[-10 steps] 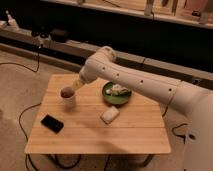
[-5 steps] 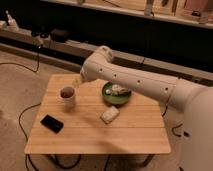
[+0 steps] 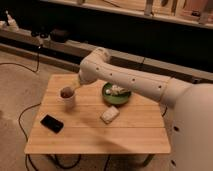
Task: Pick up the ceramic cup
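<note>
The ceramic cup (image 3: 67, 98) is small and white with a dark reddish-brown inside. It stands upright on the left part of the wooden table (image 3: 95, 137). My gripper (image 3: 75, 88) is at the end of the white arm, just above and to the right of the cup's rim. The arm reaches in from the right and partly hides it. I cannot tell whether the gripper touches the cup.
A wide green bowl (image 3: 116, 94) with pale contents sits right of the cup. A white rectangular block (image 3: 110, 114) lies in front of the bowl. A black phone (image 3: 51, 123) lies at the front left. Cables run on the floor at the left.
The arm's end has stayed close to the cup's rim. The cup stays in the same place on the table.
</note>
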Action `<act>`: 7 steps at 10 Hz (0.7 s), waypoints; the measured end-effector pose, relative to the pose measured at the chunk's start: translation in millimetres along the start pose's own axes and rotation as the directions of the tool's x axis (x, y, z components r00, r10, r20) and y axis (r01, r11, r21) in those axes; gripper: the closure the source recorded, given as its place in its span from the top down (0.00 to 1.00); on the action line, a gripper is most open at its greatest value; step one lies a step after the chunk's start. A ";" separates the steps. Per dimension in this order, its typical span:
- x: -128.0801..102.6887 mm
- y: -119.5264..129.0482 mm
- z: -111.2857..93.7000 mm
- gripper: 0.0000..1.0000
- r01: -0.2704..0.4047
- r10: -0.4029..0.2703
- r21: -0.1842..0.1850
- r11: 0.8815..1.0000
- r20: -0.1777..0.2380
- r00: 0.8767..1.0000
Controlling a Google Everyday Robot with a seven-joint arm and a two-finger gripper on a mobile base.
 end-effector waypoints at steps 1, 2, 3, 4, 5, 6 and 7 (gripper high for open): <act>-2.9 -4.6 12.4 0.80 -0.038 0.038 0.012 0.999 0.048 0.998; -1.4 -5.5 16.1 0.80 -0.052 0.051 0.014 0.999 0.060 0.997; 5.8 -4.8 22.0 0.80 -0.072 0.071 0.011 0.997 0.071 0.995; 15.3 -5.2 27.0 0.80 -0.080 0.079 0.003 0.997 0.073 0.994; 19.5 -3.8 29.3 0.80 -0.086 0.086 -0.002 0.996 0.072 0.994; 26.2 1.3 34.0 0.80 -0.096 0.097 -0.018 0.995 0.070 0.993; 29.1 5.5 38.4 0.80 -0.104 0.106 -0.031 0.994 0.070 0.992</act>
